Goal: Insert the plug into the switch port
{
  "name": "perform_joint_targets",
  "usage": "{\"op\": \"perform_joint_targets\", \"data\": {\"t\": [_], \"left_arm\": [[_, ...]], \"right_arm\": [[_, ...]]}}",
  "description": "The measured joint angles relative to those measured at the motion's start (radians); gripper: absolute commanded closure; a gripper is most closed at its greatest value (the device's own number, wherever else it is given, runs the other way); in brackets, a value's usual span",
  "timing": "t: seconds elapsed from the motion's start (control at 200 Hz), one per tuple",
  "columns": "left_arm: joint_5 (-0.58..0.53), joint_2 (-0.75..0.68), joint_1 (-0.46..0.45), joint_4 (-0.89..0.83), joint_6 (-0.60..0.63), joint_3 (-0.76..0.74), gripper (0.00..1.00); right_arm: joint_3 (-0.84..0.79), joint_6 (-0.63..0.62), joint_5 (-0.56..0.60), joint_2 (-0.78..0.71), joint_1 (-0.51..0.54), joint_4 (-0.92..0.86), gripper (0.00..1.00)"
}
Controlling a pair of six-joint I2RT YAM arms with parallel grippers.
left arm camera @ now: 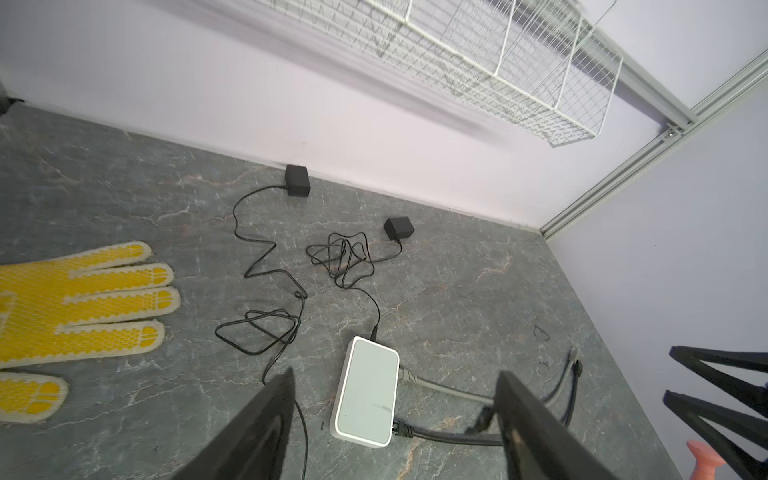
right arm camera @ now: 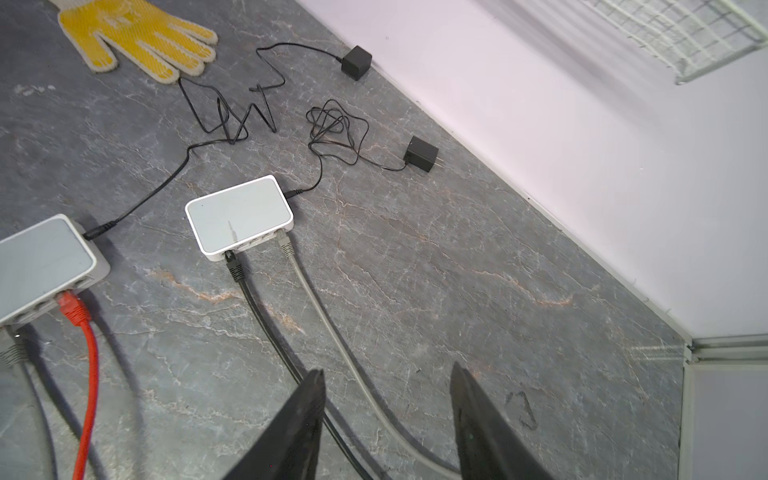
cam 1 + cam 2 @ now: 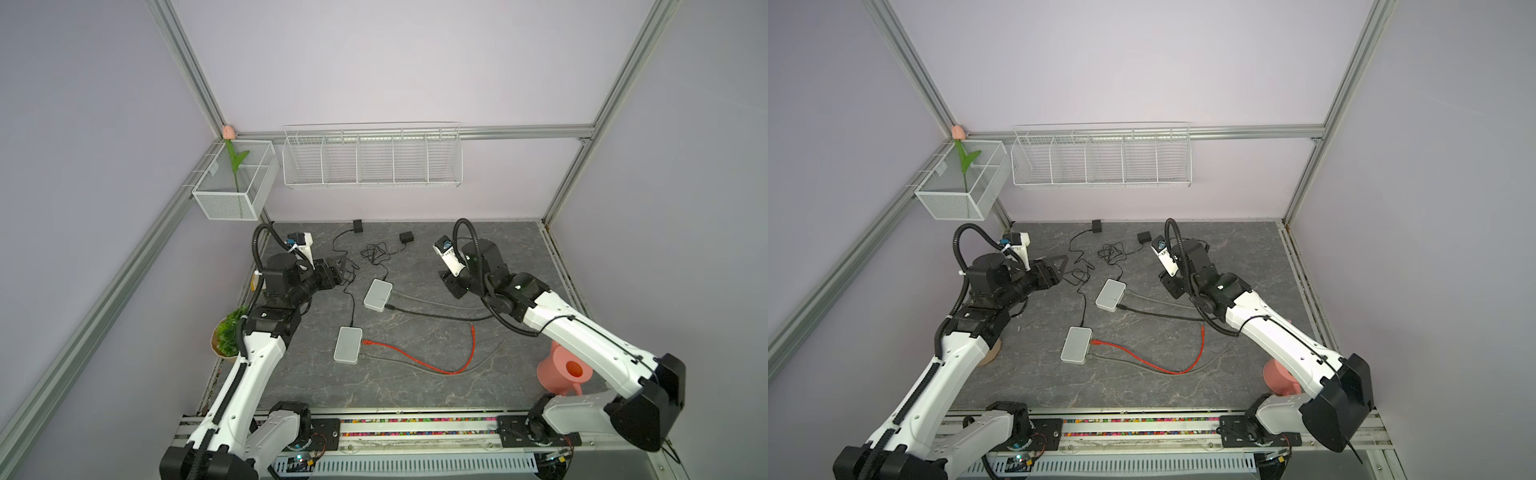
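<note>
Two white switches lie on the grey table. In the far switch point(image 3: 378, 295) point(image 1: 368, 392) point(image 2: 239, 214) sit a black plug point(image 1: 401, 428) point(image 2: 233, 266) and a grey plug point(image 2: 286, 245). The near switch point(image 3: 348, 345) point(image 2: 41, 266) has a red plug point(image 2: 72, 307) in a port, and the red cable's other end point(image 3: 472, 328) lies loose. My left gripper point(image 3: 341, 269) point(image 1: 395, 372) hangs open and empty left of the far switch. My right gripper point(image 3: 451, 284) point(image 2: 387, 369) is open and empty to its right, above the black and grey cables.
Two black power adapters point(image 3: 358, 225) point(image 3: 406, 237) with tangled leads lie near the back wall. A yellow glove point(image 1: 83, 299) lies at the back left. A pink jug point(image 3: 561, 370) stands front right, a potted plant point(image 3: 228, 332) at the left edge. A wire basket point(image 3: 372, 158) hangs on the wall.
</note>
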Motion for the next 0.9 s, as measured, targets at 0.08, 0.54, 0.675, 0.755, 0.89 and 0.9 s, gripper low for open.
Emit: {"op": "perform_joint_targets", "data": {"t": [0.08,0.54,0.675,0.755,0.89,0.9], "left_arm": [[-0.023,-0.049,-0.005,-0.015,0.006,-0.011,0.23],[-0.228,-0.252,-0.031,-0.05,0.084,-0.242,0.17],[-0.31,-0.281,-0.051,-0.05,0.117,-0.284,0.17],[-0.362,-0.291,-0.073,-0.039,0.136,-0.299,0.17],[-0.446,-0.292,-0.114,-0.02,0.163,-0.323,0.16],[-0.452,-0.291,-0.116,-0.02,0.166,-0.325,0.16]], "right_arm": [[-0.068,0.034,0.023,-0.096,0.0,0.035,0.48],[-0.706,0.149,0.246,-0.752,0.0,0.217,0.32],[-0.806,0.154,0.329,-0.865,0.0,0.22,0.3],[-0.817,0.162,0.391,-0.879,0.0,0.205,0.3],[-0.822,0.188,0.49,-0.889,0.0,0.16,0.3],[-0.824,0.192,0.497,-0.892,0.0,0.157,0.3]]}}
